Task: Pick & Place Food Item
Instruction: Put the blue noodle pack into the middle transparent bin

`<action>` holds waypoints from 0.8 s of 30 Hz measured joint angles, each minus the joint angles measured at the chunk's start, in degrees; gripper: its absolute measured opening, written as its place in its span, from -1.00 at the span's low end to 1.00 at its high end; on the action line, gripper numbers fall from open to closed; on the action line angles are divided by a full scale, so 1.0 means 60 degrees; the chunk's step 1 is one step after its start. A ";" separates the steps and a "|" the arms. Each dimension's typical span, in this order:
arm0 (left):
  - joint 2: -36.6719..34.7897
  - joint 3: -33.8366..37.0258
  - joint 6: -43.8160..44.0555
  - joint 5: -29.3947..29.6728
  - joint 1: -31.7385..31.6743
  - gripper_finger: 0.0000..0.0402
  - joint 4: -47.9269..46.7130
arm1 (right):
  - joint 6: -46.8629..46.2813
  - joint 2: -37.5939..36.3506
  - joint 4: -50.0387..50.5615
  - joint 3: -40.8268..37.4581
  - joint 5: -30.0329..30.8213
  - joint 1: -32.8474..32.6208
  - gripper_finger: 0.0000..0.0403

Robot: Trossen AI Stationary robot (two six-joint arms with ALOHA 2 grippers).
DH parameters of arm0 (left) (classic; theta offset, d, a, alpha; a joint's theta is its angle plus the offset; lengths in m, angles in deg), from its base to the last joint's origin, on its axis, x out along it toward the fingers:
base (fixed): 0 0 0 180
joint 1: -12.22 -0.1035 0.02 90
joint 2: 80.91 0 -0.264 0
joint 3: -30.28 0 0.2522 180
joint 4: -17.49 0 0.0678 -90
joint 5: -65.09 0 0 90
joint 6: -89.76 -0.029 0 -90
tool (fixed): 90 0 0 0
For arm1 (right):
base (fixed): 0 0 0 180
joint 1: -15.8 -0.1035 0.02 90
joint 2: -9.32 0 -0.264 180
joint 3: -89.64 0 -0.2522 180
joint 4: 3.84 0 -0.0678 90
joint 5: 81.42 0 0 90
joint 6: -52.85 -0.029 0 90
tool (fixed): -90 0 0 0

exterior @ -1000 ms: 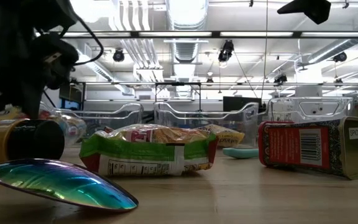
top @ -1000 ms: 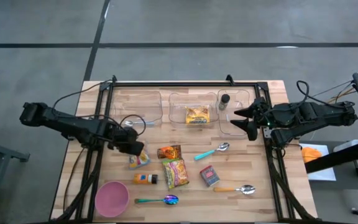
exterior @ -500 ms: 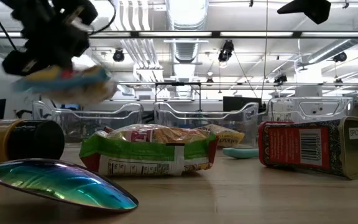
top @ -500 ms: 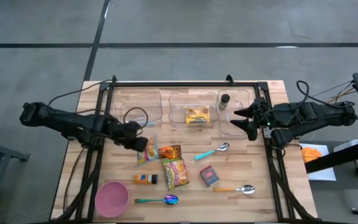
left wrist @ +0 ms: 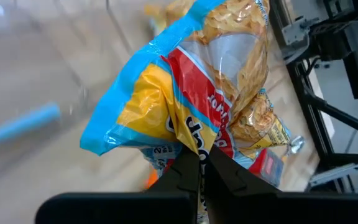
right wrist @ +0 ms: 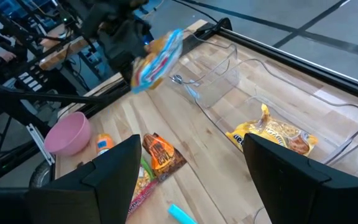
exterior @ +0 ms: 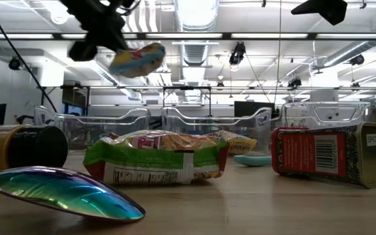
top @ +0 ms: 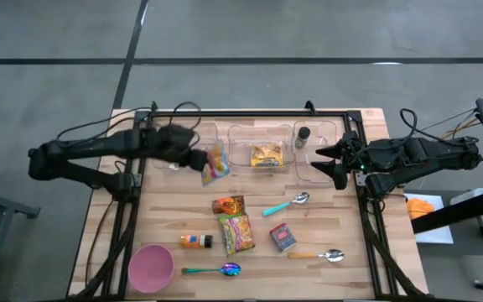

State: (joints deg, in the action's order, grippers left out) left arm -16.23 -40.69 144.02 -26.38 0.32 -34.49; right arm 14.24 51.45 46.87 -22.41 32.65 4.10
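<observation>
My left gripper [top: 196, 158] is shut on a blue, yellow and red snack bag [top: 215, 164], which it holds in the air between the far left clear bin [top: 168, 134] and the middle clear bin [top: 243, 134]. The low view shows the bag [exterior: 138, 59] high above the table beside the gripper [exterior: 111, 40]. A yellow snack bag [top: 266, 156] lies in the middle bin. My right gripper [top: 331, 160] hovers open over the right clear bin [top: 319, 174], with nothing between its fingers [right wrist: 104, 180]. My left gripper pinches the snack bag's crumpled edge [left wrist: 194, 144] between its two fingers. The fingers slant downward from the table's left side. The bag sticks out past the fingertips, tilted, lifted clear of the table and the bins.
On the table lie an orange-brown packet [top: 228, 205], a green noodle packet [top: 237, 232], a red tin [top: 283, 237], an orange bottle [top: 196, 241], a pink bowl [top: 151, 267] and three spoons [top: 286, 204] [top: 319, 254] [top: 216, 270]. A dark-capped bottle [top: 303, 136] stands in the right bin.
My left gripper has risen with the snack bag from the table's left middle and swung toward the far edge and the right, turning as it went. The bag, first low by the table, now hangs clear near the bins. The right arm has kept still.
</observation>
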 joint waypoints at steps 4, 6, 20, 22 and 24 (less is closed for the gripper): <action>0.0974 -0.0954 -0.1281 -0.0570 -0.0800 -0.97 0.0007 | 0.0003 0.0004 0.0001 0.0000 0.0000 0.0000 0.38; 0.1518 -0.1547 -0.1899 -0.0748 -0.1062 -0.97 -0.0051 | 0.0026 0.0004 0.0003 0.0000 0.0000 0.0000 0.38; 0.4922 -0.4722 -0.4176 -0.0796 -0.1559 -0.97 -0.0886 | 0.0028 0.0004 -0.0235 0.0000 0.0266 0.0000 0.38; 0.5313 -0.5043 -0.4311 -0.0794 -0.1645 -0.97 -0.0877 | 0.0026 0.0004 -0.0258 0.0000 0.0266 -0.0001 0.38; 0.5636 -0.5281 -0.4448 -0.0797 -0.1747 -0.97 -0.0811 | 0.0021 0.0004 -0.0264 0.0000 0.0266 -0.0004 0.38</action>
State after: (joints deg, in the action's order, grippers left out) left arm 17.59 -72.38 117.34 -31.17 -10.16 -39.35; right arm 14.36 51.47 45.29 -22.41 34.25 4.08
